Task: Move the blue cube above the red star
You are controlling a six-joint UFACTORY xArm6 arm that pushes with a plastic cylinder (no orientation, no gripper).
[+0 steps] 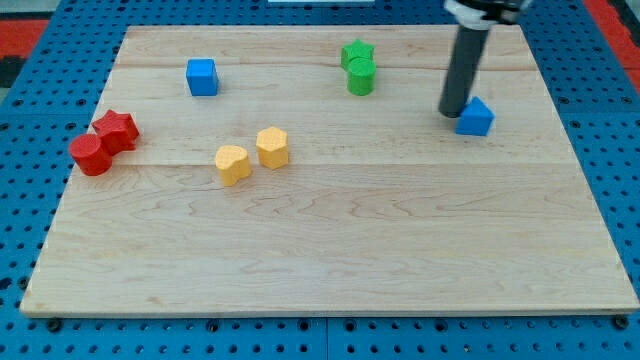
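The blue cube (202, 77) sits near the view's top left of the wooden board (330, 250). The red star (116, 131) lies at the view's left, below and left of the cube, touching a red cylinder (91, 155). My tip (452, 110) is at the view's upper right, far from the blue cube, right next to the left side of a second blue block (476, 117) with a pointed top.
A green star (356, 53) and green cylinder (361, 77) sit together at the view's top centre. Two yellow blocks (233, 164) (272, 147) lie left of centre. A blue pegboard (30, 60) surrounds the board.
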